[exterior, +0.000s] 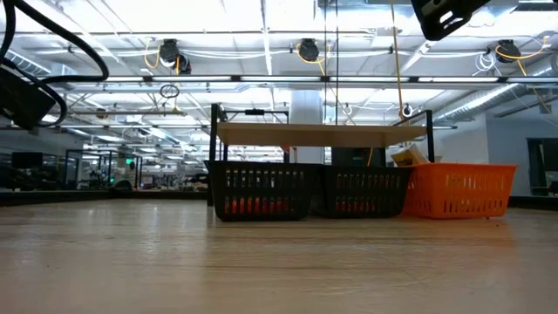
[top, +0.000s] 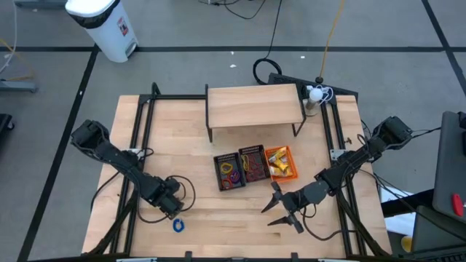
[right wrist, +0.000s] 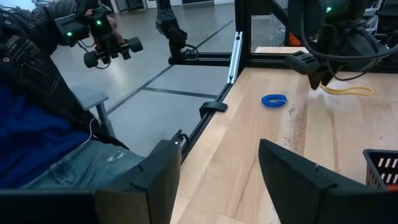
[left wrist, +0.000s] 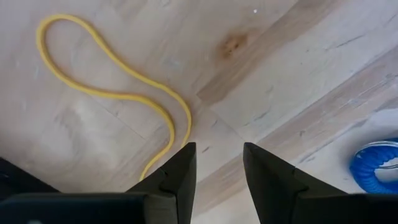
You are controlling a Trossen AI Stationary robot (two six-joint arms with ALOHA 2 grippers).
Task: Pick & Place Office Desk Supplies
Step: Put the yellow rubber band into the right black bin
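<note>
A thin yellow elastic loop (left wrist: 112,93) lies flat on the wooden table, also seen as the yellow loop (right wrist: 348,91) in the right wrist view. My left gripper (left wrist: 217,168) points down just over it, open, with bare wood between its fingers. One end of the loop runs out of sight behind one finger (left wrist: 177,177). A small blue ring (top: 178,225) lies on the table beside the left gripper (top: 172,204), toward the near edge. My right gripper (top: 284,211) hovers level over the table's near right part, open and holding nothing.
Two black baskets (top: 229,172) (top: 253,163) and an orange basket (top: 281,161) holding small items stand mid-table, in front of a low wooden shelf (top: 255,105). Black frame rails (top: 135,145) run along both table sides. A seated person (right wrist: 43,124) shows beyond the table's edge.
</note>
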